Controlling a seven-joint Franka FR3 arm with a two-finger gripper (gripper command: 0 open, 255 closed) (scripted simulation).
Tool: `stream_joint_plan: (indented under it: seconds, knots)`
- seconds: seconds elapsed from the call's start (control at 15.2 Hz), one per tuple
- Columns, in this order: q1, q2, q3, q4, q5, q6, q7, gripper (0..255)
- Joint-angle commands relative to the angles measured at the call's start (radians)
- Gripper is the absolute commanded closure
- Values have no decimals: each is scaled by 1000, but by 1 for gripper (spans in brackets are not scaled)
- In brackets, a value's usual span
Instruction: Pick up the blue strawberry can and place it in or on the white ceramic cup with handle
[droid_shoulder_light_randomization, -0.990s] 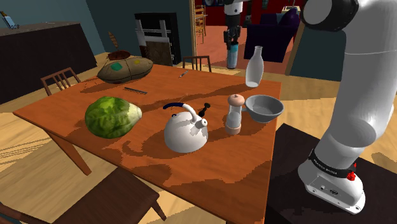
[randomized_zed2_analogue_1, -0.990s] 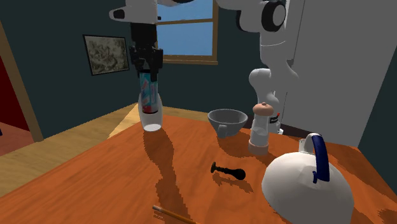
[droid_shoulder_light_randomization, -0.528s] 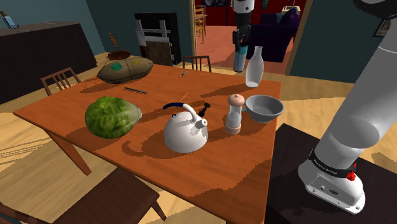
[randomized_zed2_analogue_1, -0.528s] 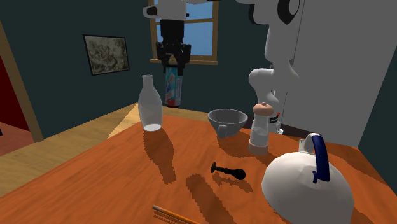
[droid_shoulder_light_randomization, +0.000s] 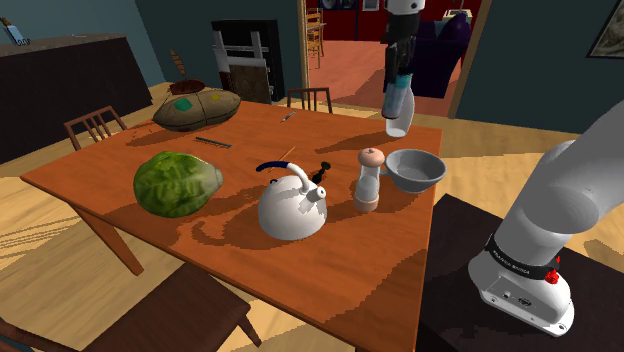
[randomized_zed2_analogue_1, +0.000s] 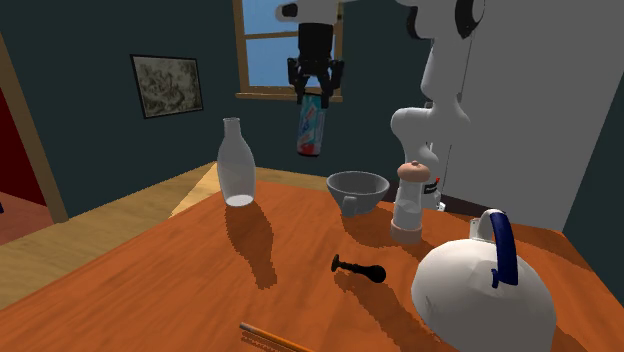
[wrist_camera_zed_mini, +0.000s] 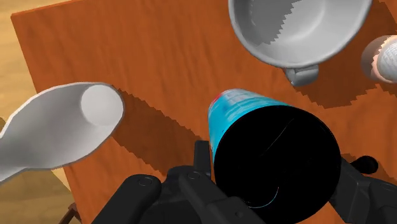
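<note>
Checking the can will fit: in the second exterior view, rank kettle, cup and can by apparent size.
Largest: white kettle, though nearest the camera.
Then grey cup and blue can in the pincer: alike, cup wider, can taller, so unranked.

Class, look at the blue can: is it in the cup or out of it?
Out. The can hangs in the black fingers, in mid-air, off to one side of the cup.
</note>
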Motion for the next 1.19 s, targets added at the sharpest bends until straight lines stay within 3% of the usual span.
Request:
stream_joint_plan:
  seconds: [0.0, 0.53, 1.12]
  knots:
    - [3, -87, 17, -73, -8, -15, 22, 255]
    - [9, -401, 90, -265, 2, -144, 93, 255]
    - [7, -428, 84, -404, -4, -32, 101, 255]
